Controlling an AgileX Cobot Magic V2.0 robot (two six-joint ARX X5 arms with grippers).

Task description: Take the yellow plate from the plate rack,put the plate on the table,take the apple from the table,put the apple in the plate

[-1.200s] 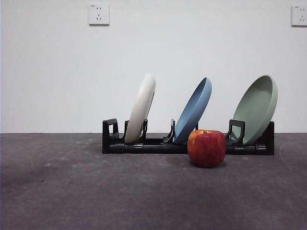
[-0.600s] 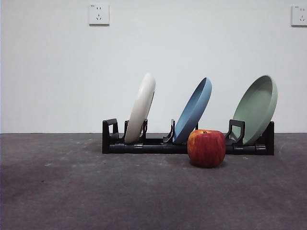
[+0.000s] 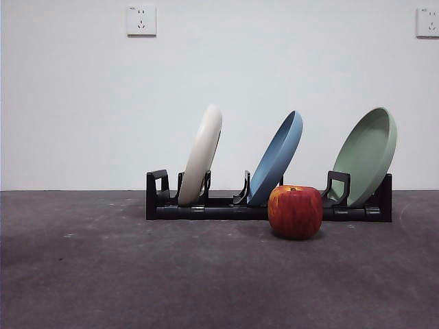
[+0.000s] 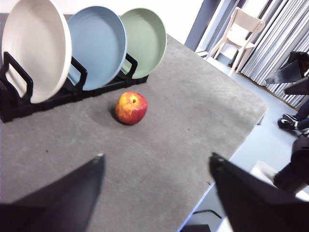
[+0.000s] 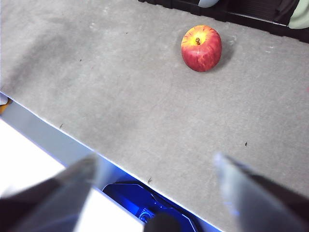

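Note:
The cream yellow plate (image 3: 202, 154) (image 4: 36, 48) stands tilted in the left slot of the black plate rack (image 3: 219, 205) (image 4: 48, 99). On the dark grey table (image 3: 137, 274), just in front of the rack, rests the red apple (image 3: 295, 211) (image 4: 131, 108) (image 5: 201, 48). My left gripper (image 4: 155, 166) hovers open, high above the table's near edge, well back from the apple. My right gripper (image 5: 154, 166) is open too, over the table's front edge, far from the apple. Neither arm shows in the front view.
A blue plate (image 3: 276, 159) (image 4: 96, 46) fills the rack's middle slot and a sage-green plate (image 3: 368, 156) (image 4: 145, 41) the right one. The table's edge (image 5: 72, 140) drops off below both grippers. A chair (image 4: 239, 31) stands beyond the table.

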